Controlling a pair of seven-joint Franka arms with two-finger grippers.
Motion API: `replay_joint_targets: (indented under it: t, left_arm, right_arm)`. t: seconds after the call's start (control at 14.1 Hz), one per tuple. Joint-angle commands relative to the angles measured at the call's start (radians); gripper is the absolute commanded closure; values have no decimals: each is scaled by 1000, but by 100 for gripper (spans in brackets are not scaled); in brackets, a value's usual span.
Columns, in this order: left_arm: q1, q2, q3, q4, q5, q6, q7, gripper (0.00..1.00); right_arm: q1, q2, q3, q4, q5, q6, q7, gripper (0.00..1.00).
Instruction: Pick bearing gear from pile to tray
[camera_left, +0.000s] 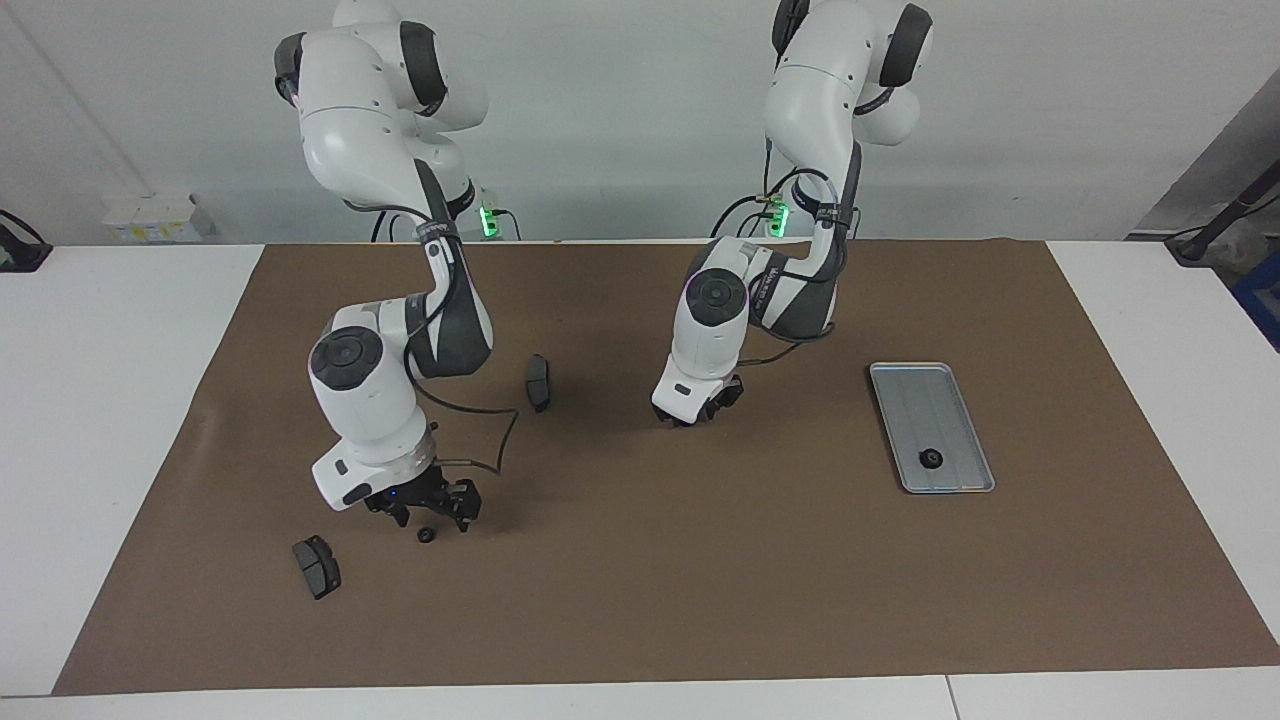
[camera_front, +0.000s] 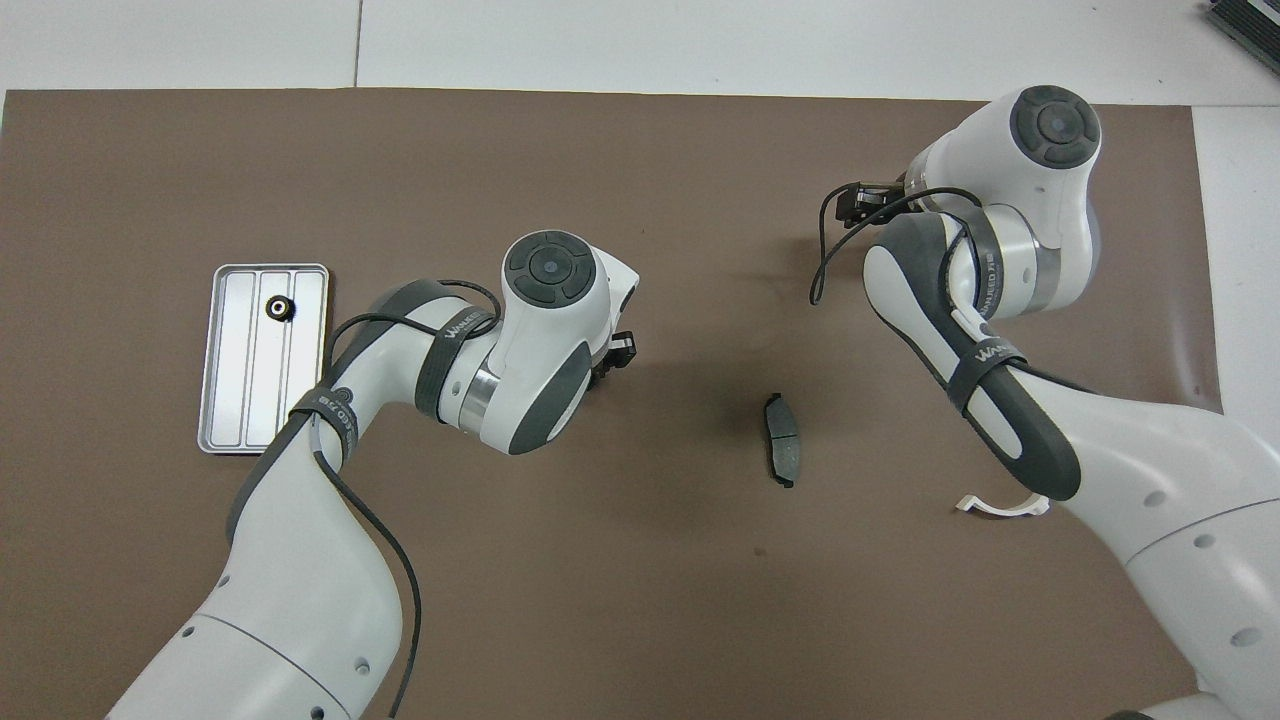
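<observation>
One gear (camera_left: 930, 459) in tray (camera_left: 962, 473) — right hand (camera_left: 428, 512) over loose gear (camera_left: 426, 535)

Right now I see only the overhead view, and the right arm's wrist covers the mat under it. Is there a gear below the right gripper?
Observer: Yes. In the facing view one small black gear lies on the mat, right under the right gripper.
Operator: Is the gripper already closed on it?
Observer: No. Its fingers stand open, low over the gear, and the gear lies flat on the mat.
Operator: Is anything else close by, hidden from me?
Observer: A dark brake pad lies beside the gear, toward the right arm's end of the table, apart from it.
</observation>
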Motion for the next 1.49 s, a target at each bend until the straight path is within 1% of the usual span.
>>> replay_joint_targets:
  t: [0.0,0.07,0.21,0.42,0.5,0.78,0.92,0.99,1.35,1.42]
  left_arm:
    - [-25,-6,18,-21,-4,27,-27,41]
    - [-25,-5,18,-21,-4,27,-27,41]
    - [-35,-6,18,-25,-4,14,-28,41]
    - [-48,-6,18,-35,-4,23,-48,44]
    - [-50,-6,18,-35,-4,24,-48,45]
    - [-50,-8,20,-35,-4,22,-47,53]
    - [-44,-8,20,-35,-4,22,-44,57]
    - [-41,-8,20,-33,-4,22,-41,60]
    - [-35,-9,24,-19,-4,22,-31,67]
    - [-32,-12,30,-12,0,22,-30,69]
  right_arm:
    - [-21,56,19,65,22,-34,-42,15]
    - [-23,58,19,64,22,-34,-44,16]
    - [-38,61,19,64,23,-34,-44,21]
    - [-41,61,19,62,25,-30,-44,35]
    - [-41,59,19,59,28,-28,-44,37]
    - [-40,58,19,48,29,-25,-44,39]
    - [-40,58,19,47,28,-27,-44,45]
    - [-40,56,19,45,28,-27,-44,45]
    - [-38,53,19,35,29,-25,-42,45]
    - [-38,53,19,33,29,-25,-42,48]
